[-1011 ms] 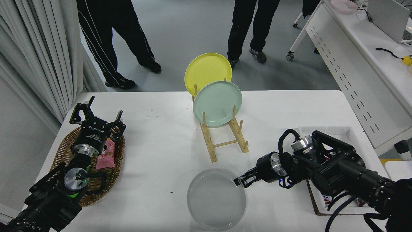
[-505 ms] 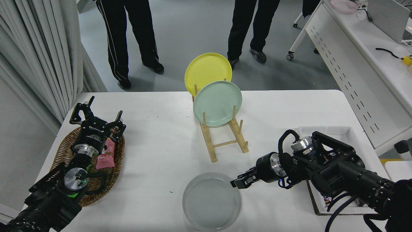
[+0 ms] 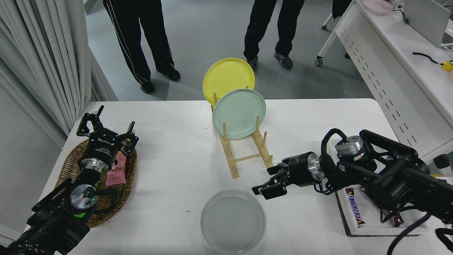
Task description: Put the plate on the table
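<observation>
Grey plate (image 3: 232, 221) flat on table (image 3: 170, 166)

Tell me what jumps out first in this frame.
The yellow plate and mint green plate standing upright in the wooden rack at the table's middle. Nearer, the grey plate lies flat on the table, the right gripper open just beside it.

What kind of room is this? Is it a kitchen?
Probably not a kitchen, more likely a robot lab or office: a desk on castors with cables, people standing watching, and robot arms at a white table.
</observation>
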Action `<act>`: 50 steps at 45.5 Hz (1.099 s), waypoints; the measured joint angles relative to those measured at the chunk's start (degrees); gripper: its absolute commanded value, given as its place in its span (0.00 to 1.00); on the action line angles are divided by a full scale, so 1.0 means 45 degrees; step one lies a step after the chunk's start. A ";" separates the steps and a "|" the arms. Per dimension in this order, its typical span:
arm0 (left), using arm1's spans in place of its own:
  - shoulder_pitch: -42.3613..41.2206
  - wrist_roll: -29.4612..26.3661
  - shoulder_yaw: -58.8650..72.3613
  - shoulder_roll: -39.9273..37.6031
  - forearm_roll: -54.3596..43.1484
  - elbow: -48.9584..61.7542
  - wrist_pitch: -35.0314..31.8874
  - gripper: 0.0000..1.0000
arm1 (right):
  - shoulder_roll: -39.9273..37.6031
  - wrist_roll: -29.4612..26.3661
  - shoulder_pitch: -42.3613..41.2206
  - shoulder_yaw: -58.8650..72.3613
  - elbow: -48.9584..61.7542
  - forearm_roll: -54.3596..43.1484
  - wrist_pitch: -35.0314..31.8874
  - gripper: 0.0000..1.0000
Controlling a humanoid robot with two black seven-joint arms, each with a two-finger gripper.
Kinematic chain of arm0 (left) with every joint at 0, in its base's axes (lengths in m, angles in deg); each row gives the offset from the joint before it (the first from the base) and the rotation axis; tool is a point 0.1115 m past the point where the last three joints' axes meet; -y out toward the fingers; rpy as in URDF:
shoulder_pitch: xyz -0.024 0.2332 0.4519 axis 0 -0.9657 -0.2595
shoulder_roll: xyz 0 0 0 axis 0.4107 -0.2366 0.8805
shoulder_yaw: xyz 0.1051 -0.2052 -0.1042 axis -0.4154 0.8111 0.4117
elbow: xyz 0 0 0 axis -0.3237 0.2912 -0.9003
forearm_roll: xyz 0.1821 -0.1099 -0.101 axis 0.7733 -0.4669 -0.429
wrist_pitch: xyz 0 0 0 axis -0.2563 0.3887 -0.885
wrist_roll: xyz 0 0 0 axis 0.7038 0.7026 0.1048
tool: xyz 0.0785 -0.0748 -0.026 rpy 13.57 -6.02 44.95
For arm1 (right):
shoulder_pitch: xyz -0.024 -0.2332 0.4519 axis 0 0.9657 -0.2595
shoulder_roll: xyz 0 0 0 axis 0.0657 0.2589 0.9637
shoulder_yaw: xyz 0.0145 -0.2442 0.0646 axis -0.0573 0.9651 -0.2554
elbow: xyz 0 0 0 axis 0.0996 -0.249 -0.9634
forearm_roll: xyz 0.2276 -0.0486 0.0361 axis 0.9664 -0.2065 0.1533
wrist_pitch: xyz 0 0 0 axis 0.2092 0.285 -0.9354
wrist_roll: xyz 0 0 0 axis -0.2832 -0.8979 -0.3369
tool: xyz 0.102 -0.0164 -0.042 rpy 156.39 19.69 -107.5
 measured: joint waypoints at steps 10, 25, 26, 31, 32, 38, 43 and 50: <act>0.0000 0.0000 0.0006 0.0004 0.0000 -0.0005 0.0000 1.00 | -0.1273 0.0023 -0.0878 0.0084 -0.1081 0.0033 -0.2533 1.00; 0.0001 0.0000 0.0000 0.0005 -0.0001 -0.0004 0.0000 1.00 | -0.2026 0.0140 -0.2340 -0.0840 -0.1023 -0.0701 -0.4457 1.00; 0.0001 0.0000 0.0000 0.0004 -0.0001 -0.0004 0.0000 1.00 | -0.2030 0.0147 -0.2409 -0.1049 -0.0903 -0.0773 -0.4537 1.00; 0.0000 0.0000 0.0000 0.0001 0.0002 -0.0002 0.0000 1.00 | -0.2007 0.0257 -0.2564 -0.1663 -0.0349 -0.1196 -0.4799 1.00; 0.0001 0.0000 0.0000 0.0001 0.0000 -0.0001 0.0000 1.00 | -0.1998 0.0306 -0.2598 -0.1752 -0.0238 -0.1339 -0.4883 1.00; 0.0000 0.0000 0.0000 0.0001 -0.0001 -0.0002 0.0000 1.00 | -0.1955 0.0938 -0.2705 -0.2148 0.0445 -0.2569 -0.5662 1.00; 0.0000 0.0000 0.0000 0.0002 0.0001 -0.0001 0.0000 1.00 | -0.1723 0.1922 -0.2731 -0.2336 0.1187 -0.3676 -0.6438 1.00; 0.0000 0.0000 0.0001 0.0001 0.0000 -0.0002 0.0000 1.00 | -0.1279 0.3334 -0.2439 -0.2480 0.2388 -0.4628 -0.7604 1.00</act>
